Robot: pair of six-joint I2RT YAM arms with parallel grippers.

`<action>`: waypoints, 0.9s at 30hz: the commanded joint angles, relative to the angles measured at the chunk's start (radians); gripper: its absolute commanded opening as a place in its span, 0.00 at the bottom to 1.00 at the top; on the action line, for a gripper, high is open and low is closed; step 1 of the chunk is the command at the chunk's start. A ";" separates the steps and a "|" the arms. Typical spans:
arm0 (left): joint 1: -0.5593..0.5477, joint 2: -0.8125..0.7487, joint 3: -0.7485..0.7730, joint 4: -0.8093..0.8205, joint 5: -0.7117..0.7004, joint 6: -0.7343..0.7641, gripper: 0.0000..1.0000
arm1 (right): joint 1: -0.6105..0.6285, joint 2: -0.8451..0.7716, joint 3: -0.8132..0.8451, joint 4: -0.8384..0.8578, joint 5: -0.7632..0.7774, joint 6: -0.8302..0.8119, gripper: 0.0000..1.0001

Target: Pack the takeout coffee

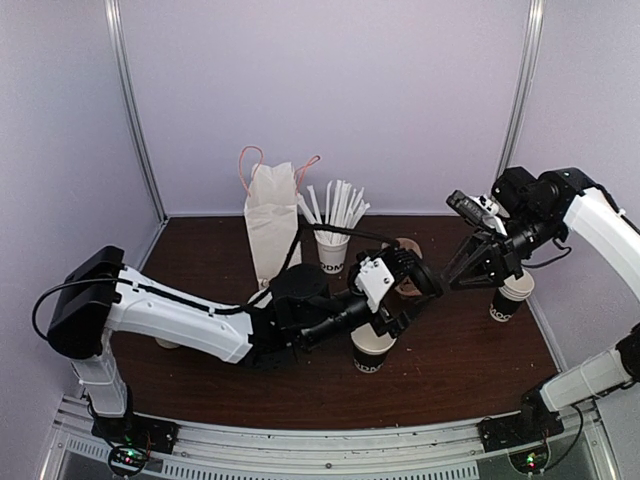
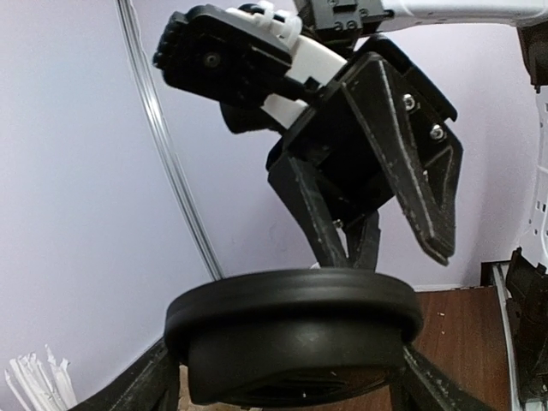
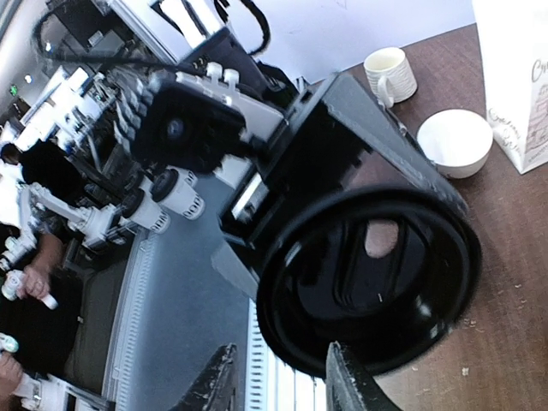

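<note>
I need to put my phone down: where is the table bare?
Bare wood: front right, between the open black paper cup and the right arm; back left, between the white paper bag and the wall. Crowded: the middle, where the left gripper holds a round black plastic lid.

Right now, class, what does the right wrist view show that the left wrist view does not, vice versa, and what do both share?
Only the right wrist view: a cream mug, a white bowl and a paper bag. Only the left wrist view: white stirrer sticks, bottom left. Both: the black lid in the jaws of the left gripper, the right gripper with jaws apart, and the brown table.
</note>
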 commanded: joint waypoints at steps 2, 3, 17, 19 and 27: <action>-0.003 -0.177 -0.018 -0.246 -0.081 -0.085 0.84 | -0.016 -0.118 -0.022 0.262 0.173 0.204 0.43; -0.003 -0.209 -0.018 -0.323 -0.088 -0.111 0.84 | -0.016 -0.139 -0.066 0.354 0.238 0.272 0.45; -0.002 -0.512 0.090 -1.244 -0.103 -0.327 0.84 | 0.094 0.073 -0.350 0.593 0.673 0.031 0.54; -0.003 -0.527 0.114 -1.344 -0.124 -0.329 0.84 | 0.112 0.128 -0.328 0.585 0.671 -0.008 0.56; -0.003 -0.541 0.208 -1.640 -0.143 -0.362 0.85 | 0.159 0.284 -0.283 0.630 0.644 -0.223 0.64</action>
